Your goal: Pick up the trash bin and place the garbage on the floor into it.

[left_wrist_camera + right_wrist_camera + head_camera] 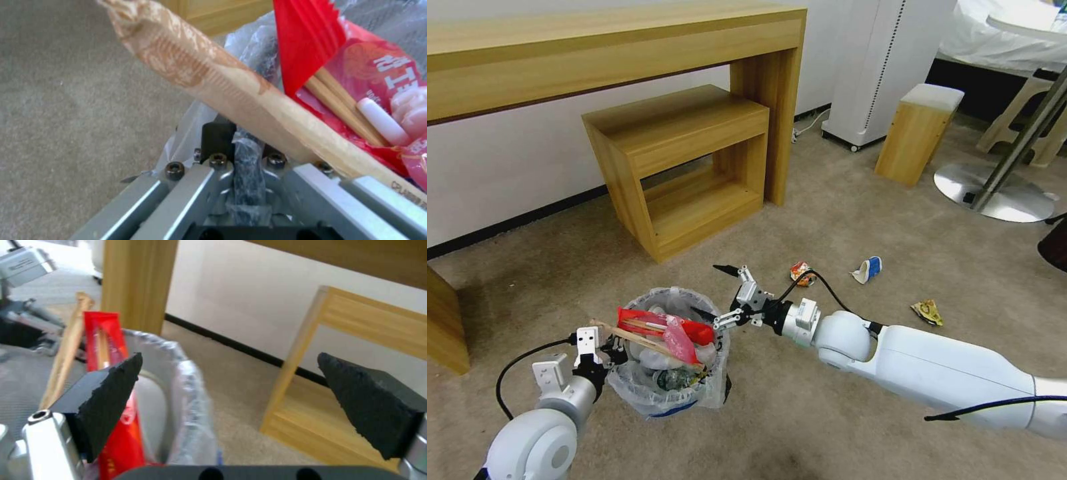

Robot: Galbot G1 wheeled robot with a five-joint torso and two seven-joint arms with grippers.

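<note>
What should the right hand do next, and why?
Probably swing away from the trash bin toward the crumpled orange packet on the floor. The right hand hovers open and empty beside the bin's rim, while the left hand is shut on the rim. The packet looks like the closest piece still out; a blue-white paper cup and yellow packet lie farther.

One trash bin (670,393), three litter pieces (867,269) on the carpet.
</note>
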